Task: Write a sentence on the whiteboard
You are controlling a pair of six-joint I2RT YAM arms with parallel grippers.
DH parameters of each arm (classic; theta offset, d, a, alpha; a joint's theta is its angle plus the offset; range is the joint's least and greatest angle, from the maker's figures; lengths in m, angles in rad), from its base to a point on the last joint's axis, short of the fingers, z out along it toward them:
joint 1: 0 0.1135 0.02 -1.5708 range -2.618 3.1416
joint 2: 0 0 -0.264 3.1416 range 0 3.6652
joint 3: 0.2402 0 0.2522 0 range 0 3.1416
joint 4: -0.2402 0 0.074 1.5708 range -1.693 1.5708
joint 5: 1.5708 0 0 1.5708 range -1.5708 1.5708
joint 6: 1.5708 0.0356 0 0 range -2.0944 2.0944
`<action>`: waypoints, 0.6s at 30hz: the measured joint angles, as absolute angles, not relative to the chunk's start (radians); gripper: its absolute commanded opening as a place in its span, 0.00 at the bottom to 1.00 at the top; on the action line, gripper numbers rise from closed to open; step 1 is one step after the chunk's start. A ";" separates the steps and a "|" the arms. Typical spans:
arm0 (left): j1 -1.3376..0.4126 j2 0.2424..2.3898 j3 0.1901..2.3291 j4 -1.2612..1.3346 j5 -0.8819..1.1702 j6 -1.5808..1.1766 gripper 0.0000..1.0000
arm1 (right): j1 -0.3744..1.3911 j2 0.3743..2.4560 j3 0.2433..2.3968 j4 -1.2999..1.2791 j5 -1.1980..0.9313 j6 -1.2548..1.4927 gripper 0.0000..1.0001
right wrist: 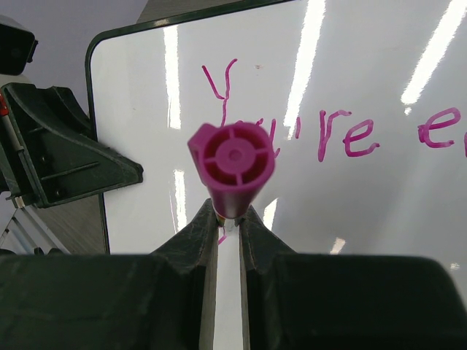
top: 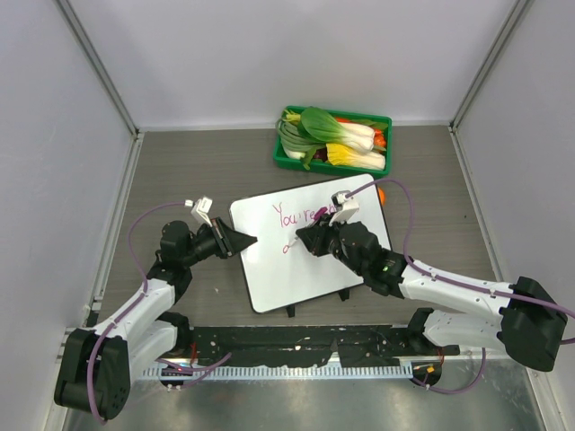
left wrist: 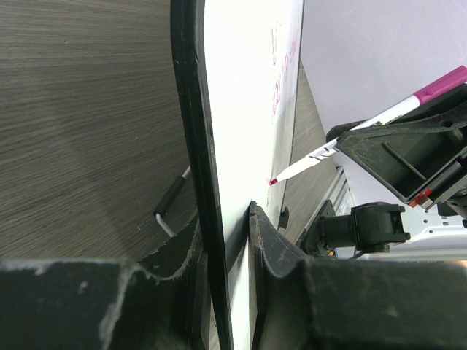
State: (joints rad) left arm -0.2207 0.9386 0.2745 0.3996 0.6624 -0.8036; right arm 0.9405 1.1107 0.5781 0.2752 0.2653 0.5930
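A: The board [top: 310, 269] lies mid-table [top: 180, 171], turned a little, between the two arms. The left gripper [top: 249, 241] is at its left edge.
B: Its wrist view backs that up: the jaws are drawn in to a slim gap, one on each face of the board, pinching it at the black rim.
A: And the right gripper [top: 304, 239]?
B: Clamped tight on a pink marker [right wrist: 232, 164], with the end cap facing its own camera.
A: Is the tip on the surface?
B: It's down at the board, below the first word. Actual contact is too close to call.
A: The sentence [top: 296, 215] runs in pink across the far half: "You're", then an "e". From above, the gripper hides the rest.
B: A green tray [top: 364, 115] of vegetables sits just beyond the board's far edge.
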 measured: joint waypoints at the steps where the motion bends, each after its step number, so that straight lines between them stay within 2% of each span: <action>1: -0.221 0.939 0.274 0.400 0.662 -0.804 0.00 | 0.941 1.111 0.578 0.276 0.266 0.593 0.01; 18: -0.221 0.939 0.274 0.399 0.662 -0.804 0.00 | 0.941 1.111 0.578 0.276 0.256 0.592 0.01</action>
State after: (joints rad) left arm -0.2207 0.9386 0.2745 0.3992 0.6624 -0.8036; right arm 0.9405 1.1107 0.5777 0.2764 0.2562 0.5919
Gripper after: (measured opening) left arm 0.221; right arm 0.172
